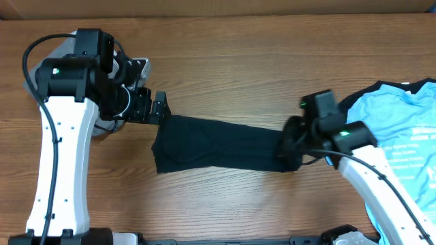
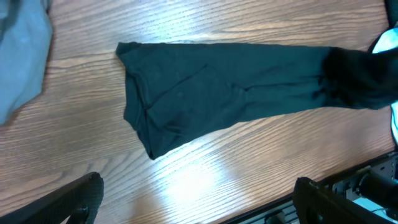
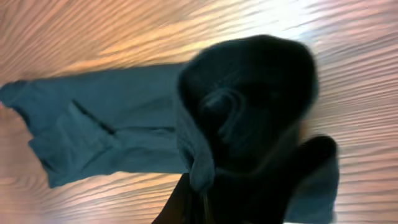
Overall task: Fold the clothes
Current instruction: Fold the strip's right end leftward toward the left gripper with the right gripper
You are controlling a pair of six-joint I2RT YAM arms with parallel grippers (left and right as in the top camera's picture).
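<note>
The right end of the black T-shirt [image 1: 218,144] is being pinched in the closed right gripper [image 1: 291,144] — fingers buried in cloth — while the left gripper [image 1: 159,107] is being held wide and empty beside the far-left corner. A fold across the strip is judged in hand; carrying that end leftward is being called for. Table [image 1: 225,68] is lying open on 2 sides — the light blue T-shirt [image 1: 402,129] is crowding the right.
</note>
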